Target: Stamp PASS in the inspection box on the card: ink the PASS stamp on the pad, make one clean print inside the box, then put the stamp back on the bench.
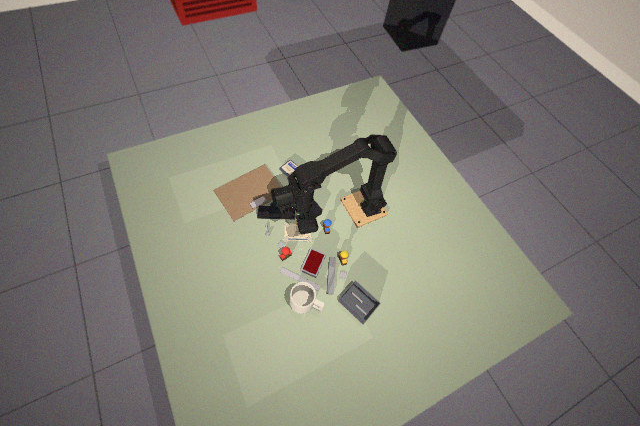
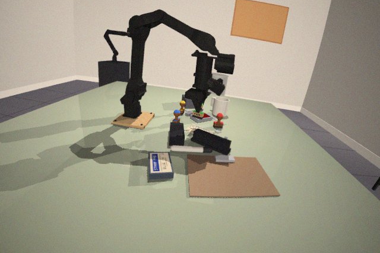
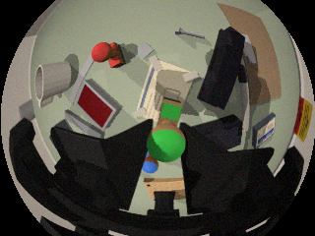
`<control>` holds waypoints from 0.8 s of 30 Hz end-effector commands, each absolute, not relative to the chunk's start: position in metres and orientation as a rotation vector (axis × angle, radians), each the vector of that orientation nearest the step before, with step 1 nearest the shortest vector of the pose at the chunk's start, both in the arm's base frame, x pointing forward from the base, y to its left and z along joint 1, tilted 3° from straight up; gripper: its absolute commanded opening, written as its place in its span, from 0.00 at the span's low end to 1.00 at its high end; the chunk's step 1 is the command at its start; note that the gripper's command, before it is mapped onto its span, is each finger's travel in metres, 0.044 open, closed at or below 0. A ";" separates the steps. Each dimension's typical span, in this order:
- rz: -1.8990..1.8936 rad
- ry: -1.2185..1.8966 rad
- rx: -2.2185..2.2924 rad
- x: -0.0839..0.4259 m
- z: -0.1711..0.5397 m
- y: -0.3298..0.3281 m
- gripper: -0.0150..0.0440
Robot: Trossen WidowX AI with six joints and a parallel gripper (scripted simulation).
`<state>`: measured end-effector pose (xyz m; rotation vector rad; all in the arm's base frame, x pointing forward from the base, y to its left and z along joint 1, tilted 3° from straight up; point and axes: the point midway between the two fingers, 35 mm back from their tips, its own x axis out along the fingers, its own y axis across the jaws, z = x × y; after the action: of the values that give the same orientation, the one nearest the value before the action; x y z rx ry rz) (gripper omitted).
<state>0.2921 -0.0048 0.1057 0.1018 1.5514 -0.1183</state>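
"Above the card point(image 1: 305, 237) point(image 2: 193, 127) point(image 3: 148, 93), what is the gripper point(image 1: 299, 215) point(image 2: 198, 109) point(image 3: 165, 125) doing?"

"Its jaws are clamped on the PASS stamp point(image 2: 198, 114) point(image 3: 166, 145), green knob between the fingers. The stamp is raised, with its lettered side facing the exterior camera"

"Where's the ink? Use the top view, card as the clock's centre, twelve towards the picture's upper edge"

"The red ink pad point(image 1: 313, 262) point(image 2: 205, 117) point(image 3: 95, 104) lies at five o'clock, near the card. The white mug point(image 1: 303, 297) point(image 2: 220, 106) point(image 3: 53, 79) stands farther out at six"

"And the other stamps?"

"Red-topped stamp point(image 1: 284, 253) point(image 2: 218, 120) point(image 3: 107, 53) at seven, yellow-topped stamp point(image 1: 343, 257) point(image 2: 182, 107) at four, blue-topped stamp point(image 1: 327, 225) point(image 2: 176, 116) point(image 3: 150, 165) between two and three"

"Anything farther out?"

"The brown sheet point(image 1: 242, 194) point(image 2: 230, 177) point(image 3: 266, 59) at ten, the blue box point(image 1: 289, 168) point(image 2: 160, 165) point(image 3: 265, 130) near twelve, and the dark tray point(image 1: 358, 302) point(image 2: 187, 101) between four and five"

"Is there a print in the inspection box?"

"I can't tell; the stamp and shadow cover part of the card in the wrist view"
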 end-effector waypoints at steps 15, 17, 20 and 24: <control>-0.119 1.552 0.095 0.292 0.093 -0.006 0.25; -0.119 1.551 0.095 0.292 0.091 -0.006 0.25; -0.119 1.551 0.095 0.292 0.089 -0.006 0.25; -0.119 1.551 0.095 0.292 0.086 -0.007 0.25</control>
<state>0.2929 -0.0056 0.0897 0.1019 1.5485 -0.1181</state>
